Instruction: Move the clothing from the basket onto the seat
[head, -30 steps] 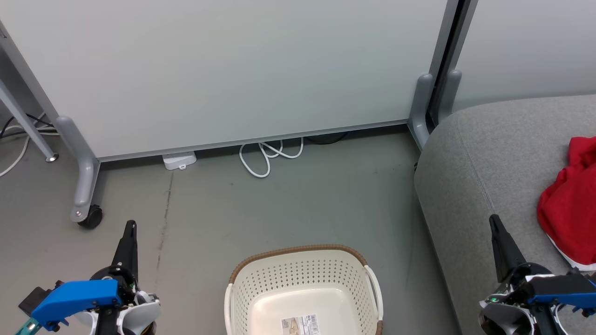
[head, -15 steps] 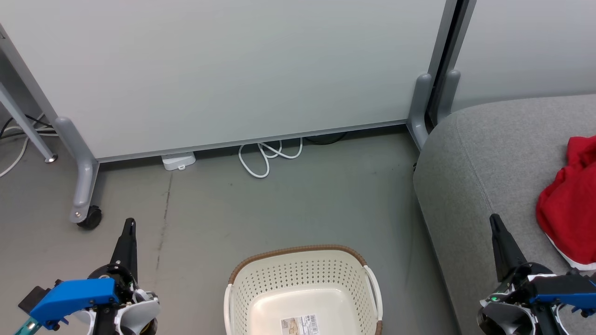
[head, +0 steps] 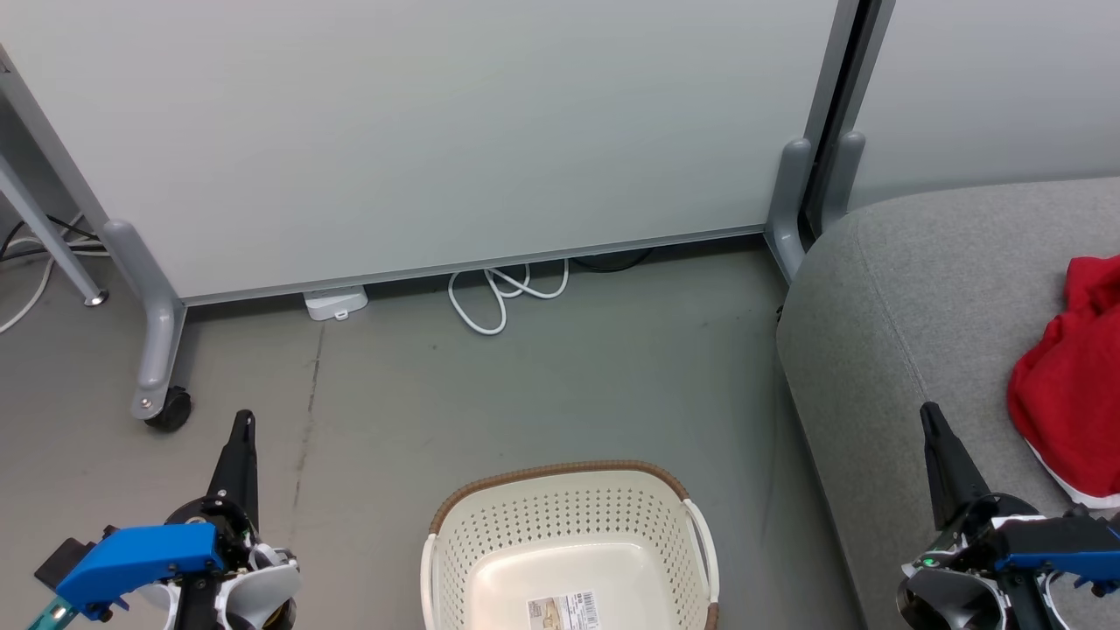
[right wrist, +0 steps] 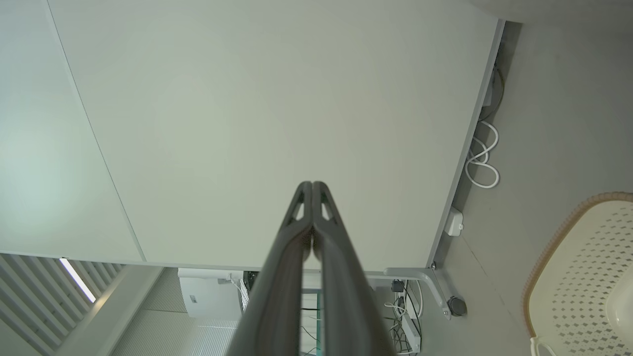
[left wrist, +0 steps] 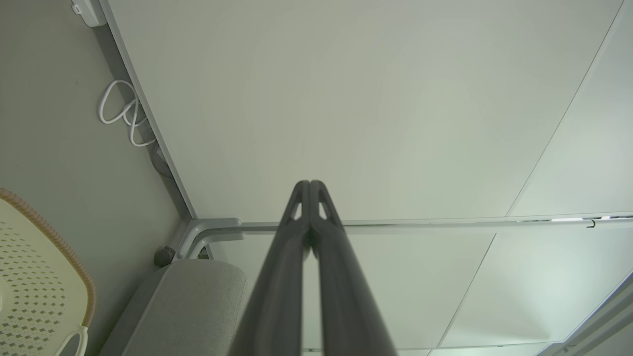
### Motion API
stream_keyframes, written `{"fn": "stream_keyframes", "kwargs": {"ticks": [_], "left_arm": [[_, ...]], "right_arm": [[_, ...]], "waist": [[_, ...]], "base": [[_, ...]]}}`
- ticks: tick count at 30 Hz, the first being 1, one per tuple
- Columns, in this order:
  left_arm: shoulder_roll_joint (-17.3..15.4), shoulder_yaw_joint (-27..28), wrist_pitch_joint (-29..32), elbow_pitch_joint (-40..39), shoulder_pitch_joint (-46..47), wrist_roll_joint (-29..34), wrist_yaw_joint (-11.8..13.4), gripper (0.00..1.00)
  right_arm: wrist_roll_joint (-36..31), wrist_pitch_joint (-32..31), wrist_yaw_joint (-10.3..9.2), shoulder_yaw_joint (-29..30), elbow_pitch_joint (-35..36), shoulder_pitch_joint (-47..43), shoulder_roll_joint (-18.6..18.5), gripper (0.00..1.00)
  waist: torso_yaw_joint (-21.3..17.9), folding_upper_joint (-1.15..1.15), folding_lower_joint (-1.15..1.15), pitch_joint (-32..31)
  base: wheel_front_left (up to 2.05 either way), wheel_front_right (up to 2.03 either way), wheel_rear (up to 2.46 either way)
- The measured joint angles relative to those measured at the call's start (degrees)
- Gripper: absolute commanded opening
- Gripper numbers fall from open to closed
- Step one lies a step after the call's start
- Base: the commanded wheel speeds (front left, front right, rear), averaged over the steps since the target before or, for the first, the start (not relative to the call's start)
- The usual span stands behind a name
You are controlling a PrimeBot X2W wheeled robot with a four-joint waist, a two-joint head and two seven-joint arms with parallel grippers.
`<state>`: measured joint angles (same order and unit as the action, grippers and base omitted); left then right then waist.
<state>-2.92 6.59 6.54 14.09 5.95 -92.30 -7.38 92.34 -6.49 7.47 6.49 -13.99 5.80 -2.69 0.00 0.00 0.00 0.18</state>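
Head view: basket (head: 560, 469) seems empty, near part cropped; clothing (head: 1063, 394) lies on the seat (head: 919, 289), right of the closed, empty right claw (head: 929, 413); left claw (head: 245, 420) closed, farther.

Directly before us, the small cream perforated plastic basket (head: 560, 516) stands on the grey floor (head: 569, 385), with a paper label (head: 564, 610) on its bottom. To its right stands the large grey fabric sofa (head: 919, 289), and the soft red clothing with a white band (head: 1067, 394) lies on it at the far right. Behind both runs a pale partition panel (head: 437, 131). At its foot lie a looped white cable (head: 499, 293) and, to the left, a small white plastic box (head: 335, 303).
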Motion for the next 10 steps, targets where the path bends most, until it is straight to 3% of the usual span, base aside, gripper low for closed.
{"fn": "stream_keyframes", "kwargs": {"ticks": [10], "left_arm": [[0.0,0.0,0.0,0.0,0.0,0.0,0.0,0.0]], "right_arm": [[0.0,0.0,0.0,0.0,0.0,0.0,0.0,0.0]], "waist": [[0.0,0.0,0.0,0.0]], "base": [[0.0,0.0,0.0]]}}
